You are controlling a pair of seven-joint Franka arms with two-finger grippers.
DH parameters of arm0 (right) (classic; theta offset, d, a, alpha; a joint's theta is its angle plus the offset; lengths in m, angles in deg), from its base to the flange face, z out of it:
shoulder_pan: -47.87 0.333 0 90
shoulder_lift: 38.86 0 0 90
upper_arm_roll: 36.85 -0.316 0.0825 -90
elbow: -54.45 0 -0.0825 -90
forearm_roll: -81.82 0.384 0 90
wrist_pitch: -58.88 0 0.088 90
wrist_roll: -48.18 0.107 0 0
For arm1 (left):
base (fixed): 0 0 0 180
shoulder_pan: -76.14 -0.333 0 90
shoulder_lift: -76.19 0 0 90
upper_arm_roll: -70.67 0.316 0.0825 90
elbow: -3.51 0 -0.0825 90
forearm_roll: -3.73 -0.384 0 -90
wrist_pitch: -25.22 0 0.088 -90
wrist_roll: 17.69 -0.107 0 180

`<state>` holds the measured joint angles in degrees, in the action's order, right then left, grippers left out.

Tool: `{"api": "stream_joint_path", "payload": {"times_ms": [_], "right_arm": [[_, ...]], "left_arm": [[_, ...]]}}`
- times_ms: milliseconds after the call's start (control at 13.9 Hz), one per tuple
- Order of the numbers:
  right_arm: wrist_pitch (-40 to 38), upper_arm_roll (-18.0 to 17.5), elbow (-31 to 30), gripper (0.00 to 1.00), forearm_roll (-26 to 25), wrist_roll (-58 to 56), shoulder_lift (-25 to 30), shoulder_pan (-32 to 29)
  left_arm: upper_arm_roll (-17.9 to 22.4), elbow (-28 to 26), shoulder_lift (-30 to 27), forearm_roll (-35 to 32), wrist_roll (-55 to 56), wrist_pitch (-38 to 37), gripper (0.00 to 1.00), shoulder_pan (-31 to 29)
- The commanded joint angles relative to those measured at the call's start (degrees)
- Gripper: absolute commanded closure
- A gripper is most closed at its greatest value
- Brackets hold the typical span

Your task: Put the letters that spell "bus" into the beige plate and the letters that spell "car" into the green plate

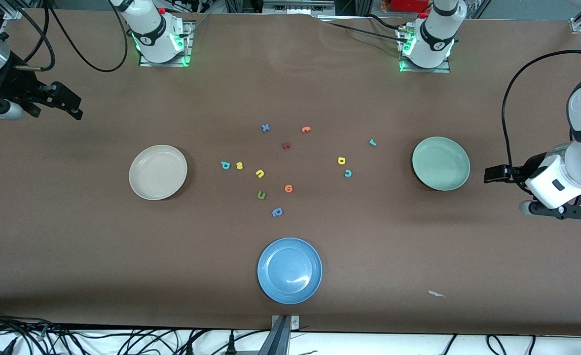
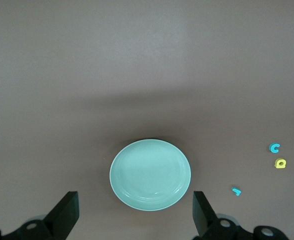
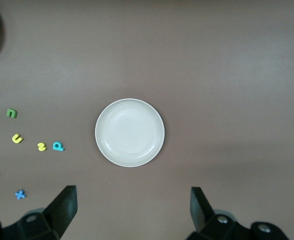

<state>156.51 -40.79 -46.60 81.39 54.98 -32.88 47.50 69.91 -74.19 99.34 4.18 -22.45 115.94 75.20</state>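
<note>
The beige plate (image 1: 158, 172) (image 3: 130, 132) is empty. Beside it lie the teal "b" (image 1: 225, 165) (image 3: 58, 146), the small yellow "s" (image 1: 239, 165) (image 3: 41, 146) and the yellow "u" (image 1: 260, 173) (image 3: 18, 138). The green plate (image 1: 441, 163) (image 2: 150, 174) is also empty. Close to it lie the yellow "a" (image 1: 341, 160) (image 2: 280, 163), the teal "c" (image 1: 348, 173) (image 2: 274, 147) and the teal "r" (image 1: 373, 142) (image 2: 236, 191). My left gripper (image 1: 490, 174) (image 2: 135, 212) hangs open over bare table at the left arm's end. My right gripper (image 1: 73, 108) (image 3: 132, 210) hangs open at the right arm's end.
A blue plate (image 1: 289, 270) sits near the front camera. Other letters lie mid-table: a green u-shape (image 1: 261, 195), an orange one (image 1: 288, 188), a blue rounded one (image 1: 277, 212), a blue "x" (image 1: 265, 128), an orange one (image 1: 306, 129) and a red one (image 1: 286, 145). A paper scrap (image 1: 436, 294) lies near the front edge.
</note>
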Motion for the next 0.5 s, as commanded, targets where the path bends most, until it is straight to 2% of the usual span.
{"api": "stream_joint_path", "payload": {"times_ms": [0,430], "right_arm": [[-0.25,0.16,-0.64,0.0,-0.18,0.15,1.05,0.11],[-0.25,0.16,-0.64,0.0,-0.18,0.06,1.05,0.11]], "left_arm": [[0.32,-0.44,-0.48,0.6,-0.16,-0.38,0.0,0.32],[0.32,-0.35,-0.56,0.6,-0.42,-0.38,0.0,-0.12]]}}
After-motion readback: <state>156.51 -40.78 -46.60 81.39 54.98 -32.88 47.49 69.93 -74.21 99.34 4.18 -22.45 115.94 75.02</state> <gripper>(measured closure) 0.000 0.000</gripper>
